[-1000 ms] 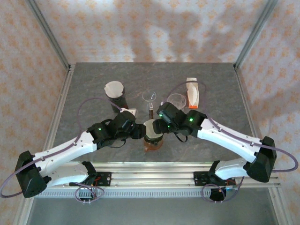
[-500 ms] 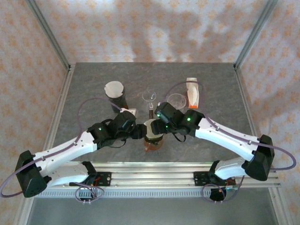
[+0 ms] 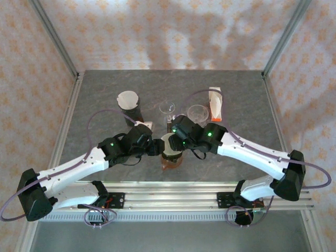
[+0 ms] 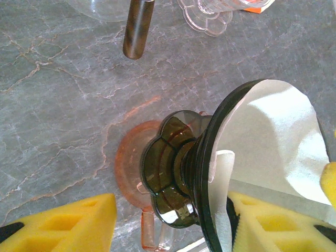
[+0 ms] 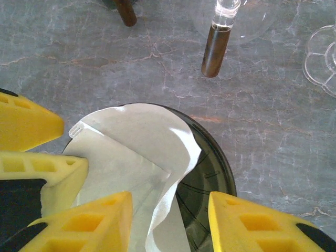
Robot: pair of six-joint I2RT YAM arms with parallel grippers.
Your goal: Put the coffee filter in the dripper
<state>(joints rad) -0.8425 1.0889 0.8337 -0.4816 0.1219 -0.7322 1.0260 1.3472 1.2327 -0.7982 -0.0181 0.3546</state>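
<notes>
The dripper [image 5: 210,168] was my reference point throughout. It stood upright on a pink glass server [image 4: 128,168] on the grey stone-patterned table [image 5: 79,63]. The white coffee filter [image 5: 136,142] was already lying inside the dripper, spread against the wall on the left-arm side. One loose, creased edge reached toward the middle, and a small flap was folded over the dripper's rim.

The right gripper [image 5: 169,198] hung just above the dripper with its jaws spread. One yellow finger [image 5: 89,220] lay over the paper and the other sat by the dripper's dark wall. I could not see either pad squeezing the filter.

The left gripper [image 4: 173,202] came in low from the dripper's left with its jaws also apart, and its outer finger [image 4: 58,220] stood clear of the dripper.

Beyond the dripper lay a clear glass piece with a brown handle [image 5: 215,50].
</notes>
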